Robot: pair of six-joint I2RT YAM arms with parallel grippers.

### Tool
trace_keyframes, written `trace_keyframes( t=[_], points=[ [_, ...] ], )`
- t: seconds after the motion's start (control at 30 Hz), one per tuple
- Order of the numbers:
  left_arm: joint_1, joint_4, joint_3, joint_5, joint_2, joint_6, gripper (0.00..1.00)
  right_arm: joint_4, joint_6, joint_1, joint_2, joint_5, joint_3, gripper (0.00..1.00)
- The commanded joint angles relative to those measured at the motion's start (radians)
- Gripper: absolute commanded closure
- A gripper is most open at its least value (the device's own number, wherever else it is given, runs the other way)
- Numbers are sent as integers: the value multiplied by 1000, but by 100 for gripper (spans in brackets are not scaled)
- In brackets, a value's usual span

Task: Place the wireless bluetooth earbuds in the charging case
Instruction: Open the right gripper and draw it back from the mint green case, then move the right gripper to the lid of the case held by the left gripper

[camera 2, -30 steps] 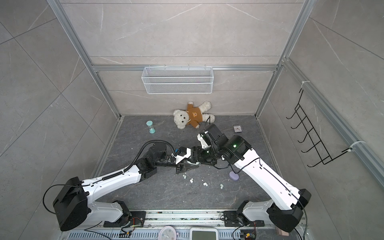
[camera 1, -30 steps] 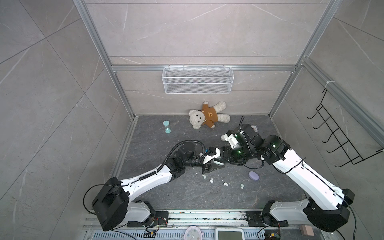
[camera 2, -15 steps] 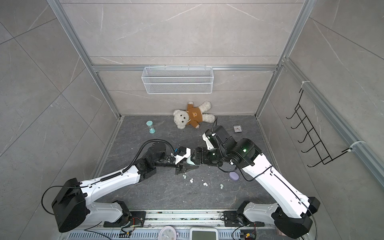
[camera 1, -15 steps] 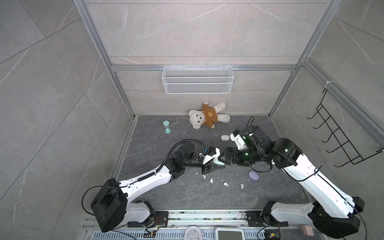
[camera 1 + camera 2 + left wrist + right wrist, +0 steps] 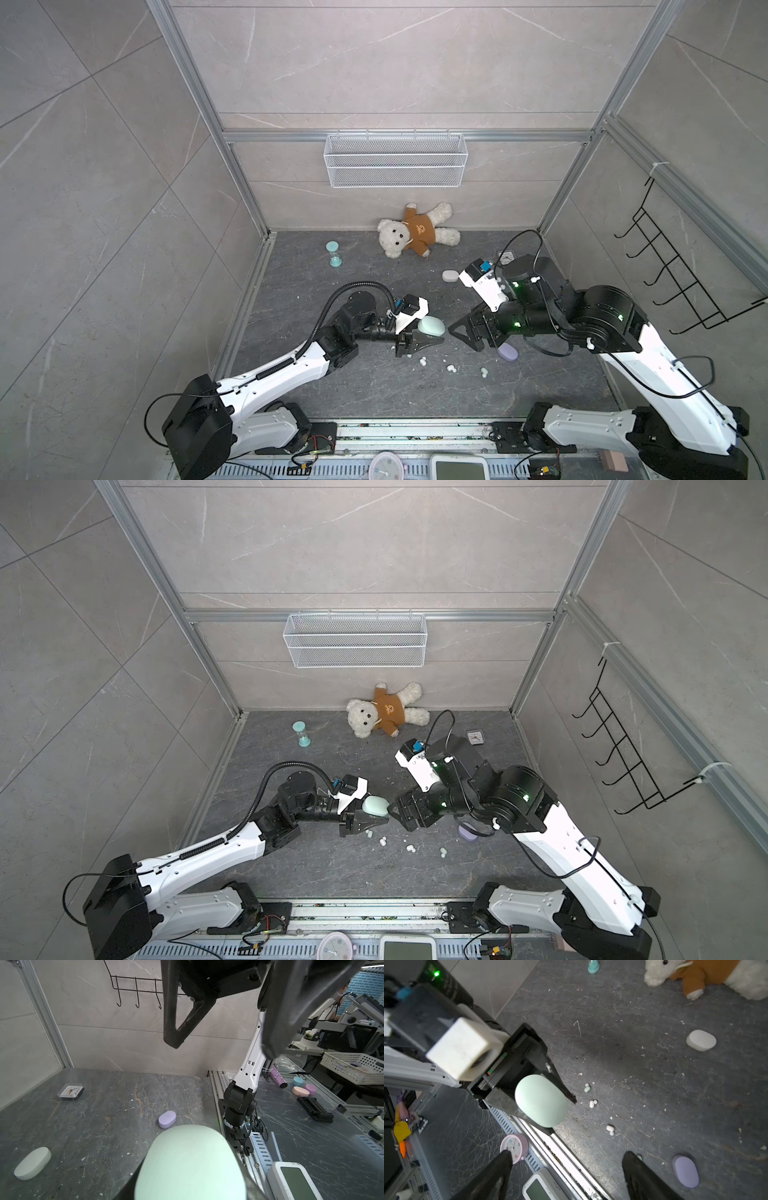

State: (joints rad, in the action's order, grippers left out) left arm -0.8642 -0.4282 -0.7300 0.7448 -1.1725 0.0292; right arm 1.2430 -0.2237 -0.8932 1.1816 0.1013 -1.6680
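A mint green charging case [image 5: 431,326] [image 5: 375,805] sits between the fingers of my left gripper [image 5: 434,331], which is shut on it well above the floor. It fills the left wrist view as a smooth oval [image 5: 191,1163], and its lid looks closed. My right gripper [image 5: 455,332] [image 5: 568,1155] stands open and empty a short way right of the case, pointing at it. Small earbuds lie loose on the dark floor below: a mint one [image 5: 587,1088], a white one [image 5: 592,1103] and another white one [image 5: 610,1129]. The same scatter of earbuds [image 5: 451,368] shows in both top views.
A lilac case [image 5: 508,352] [image 5: 686,1171] lies under the right arm and a white case [image 5: 450,275] [image 5: 701,1040] farther back. A teddy bear [image 5: 415,235], a teal hourglass [image 5: 333,254] and a small clock [image 5: 474,737] sit near the back wall. White crumbs dot the floor.
My right gripper has drawn back to the right, away from the mint case, and its jaws have spread wider. The left gripper has kept the case in place.
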Motion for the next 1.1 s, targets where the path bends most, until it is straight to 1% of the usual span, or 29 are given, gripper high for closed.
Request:
trace_keyframes(
  t=[0.0,0.17,0.53,1.07],
  points=[
    [-4,-56,15,30,39,-34,64,-42,132,-53,23,-67,18,15],
    [-4,-84,36,21,37,-37,65,-79,174,-87,36,-99,49,15],
    [-4,-55,31,23,57,-20,65,-126,192,-143,75,-148,86,16],
    [-4,-53,29,38,70,-21,66,-117,189,-150,90,-248,97,18]
  ],
)
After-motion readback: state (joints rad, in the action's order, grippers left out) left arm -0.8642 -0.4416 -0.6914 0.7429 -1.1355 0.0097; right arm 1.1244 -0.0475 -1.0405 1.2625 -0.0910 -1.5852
